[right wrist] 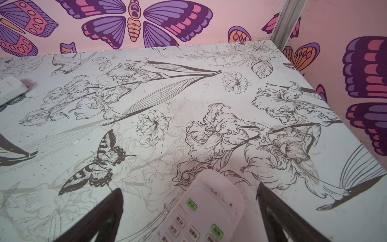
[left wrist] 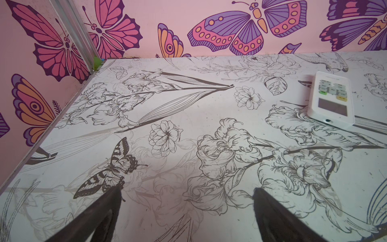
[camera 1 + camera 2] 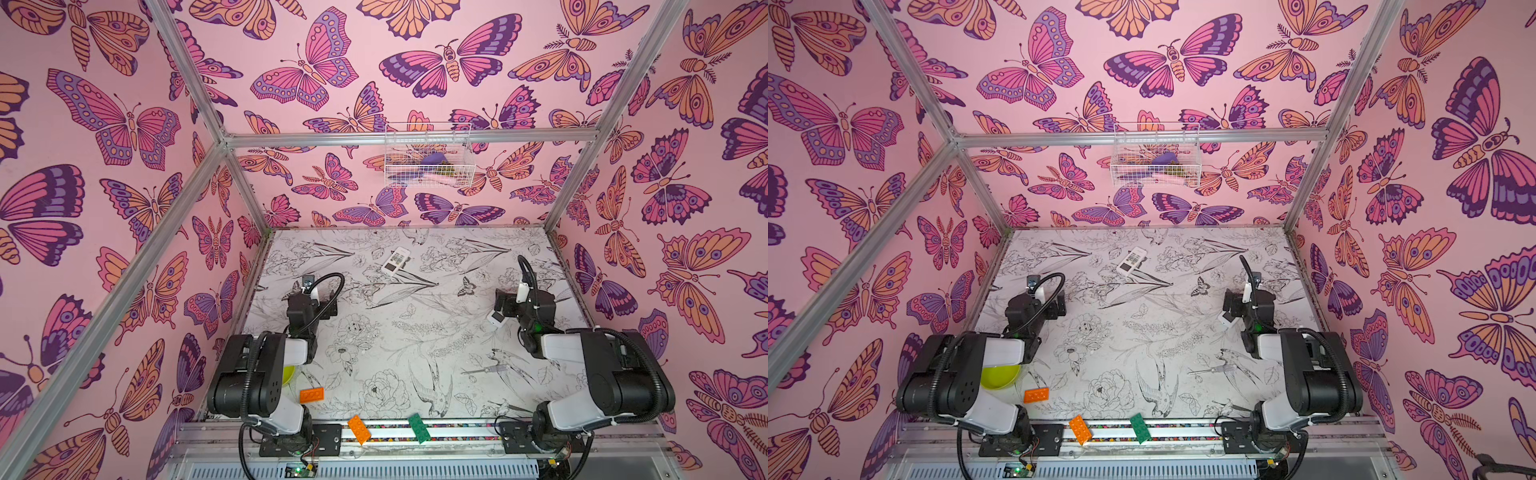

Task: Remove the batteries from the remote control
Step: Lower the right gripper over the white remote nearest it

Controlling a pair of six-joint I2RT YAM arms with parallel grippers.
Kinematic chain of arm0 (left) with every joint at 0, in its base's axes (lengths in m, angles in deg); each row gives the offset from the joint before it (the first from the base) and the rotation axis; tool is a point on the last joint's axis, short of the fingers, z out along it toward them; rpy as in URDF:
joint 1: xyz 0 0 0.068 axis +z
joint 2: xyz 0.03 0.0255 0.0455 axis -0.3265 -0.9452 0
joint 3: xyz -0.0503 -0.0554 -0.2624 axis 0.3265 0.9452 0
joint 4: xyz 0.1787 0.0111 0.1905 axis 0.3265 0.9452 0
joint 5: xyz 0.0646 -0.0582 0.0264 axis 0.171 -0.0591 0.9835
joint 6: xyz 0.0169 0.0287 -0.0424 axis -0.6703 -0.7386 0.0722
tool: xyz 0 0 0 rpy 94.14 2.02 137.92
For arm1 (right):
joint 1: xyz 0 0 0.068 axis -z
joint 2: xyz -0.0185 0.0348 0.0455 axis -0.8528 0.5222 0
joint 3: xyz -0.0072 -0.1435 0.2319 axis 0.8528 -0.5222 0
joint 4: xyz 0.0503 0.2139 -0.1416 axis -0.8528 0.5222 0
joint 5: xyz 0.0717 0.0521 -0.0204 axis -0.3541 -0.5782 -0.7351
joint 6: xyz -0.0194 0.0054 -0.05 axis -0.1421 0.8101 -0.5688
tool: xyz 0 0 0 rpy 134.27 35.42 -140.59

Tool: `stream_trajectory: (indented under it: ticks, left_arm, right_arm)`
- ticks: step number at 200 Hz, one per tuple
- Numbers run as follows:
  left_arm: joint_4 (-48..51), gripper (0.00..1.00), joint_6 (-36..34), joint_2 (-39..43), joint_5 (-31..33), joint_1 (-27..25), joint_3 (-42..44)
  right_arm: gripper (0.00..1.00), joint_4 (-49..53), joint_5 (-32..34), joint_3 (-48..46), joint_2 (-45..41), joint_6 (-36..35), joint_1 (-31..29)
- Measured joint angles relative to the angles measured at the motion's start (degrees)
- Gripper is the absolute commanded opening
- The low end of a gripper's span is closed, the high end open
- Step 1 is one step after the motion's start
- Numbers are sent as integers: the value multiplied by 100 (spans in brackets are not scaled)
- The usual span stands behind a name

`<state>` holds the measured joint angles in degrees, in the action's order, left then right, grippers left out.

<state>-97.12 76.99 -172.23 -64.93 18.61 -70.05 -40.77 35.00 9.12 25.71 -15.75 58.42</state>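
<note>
Two white remote controls lie on the flower-print table. One remote [image 3: 395,261] [image 3: 1131,261] lies face up near the back middle; it also shows in the left wrist view [image 2: 330,100], well ahead of my left gripper and off to one side. My left gripper [image 2: 186,190] is open over bare table. The other remote [image 3: 496,319] [image 1: 205,209] lies button-side up under my right gripper [image 1: 188,187], which is open with its fingers on either side and not touching it. No batteries are in view.
A yellow-green bowl [image 3: 1000,376] sits partly under the left arm. Two orange bricks [image 3: 311,395] [image 3: 359,430] and a green brick [image 3: 419,428] lie by the front rail. A thin metal tool [image 3: 486,370] lies front right. A wire basket [image 3: 428,156] hangs on the back wall.
</note>
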Motion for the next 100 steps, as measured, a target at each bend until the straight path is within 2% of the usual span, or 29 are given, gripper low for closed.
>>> stream_trajectory:
  ticks: [69, 84, 100]
  left_arm:
    - [107, 100, -2, 22, -4, 0, -9]
    - [605, 100, -48, 195, -20, -2, -140]
    - [1534, 100, -118, 411, -26, -44, -656]
  right_arm:
    - [99, 0, 0, 0, 0, 0, 0]
    - [99, -4, 0, -2, 0, 2, 0]
    - [99, 37, 0, 0, -76, 0, 2]
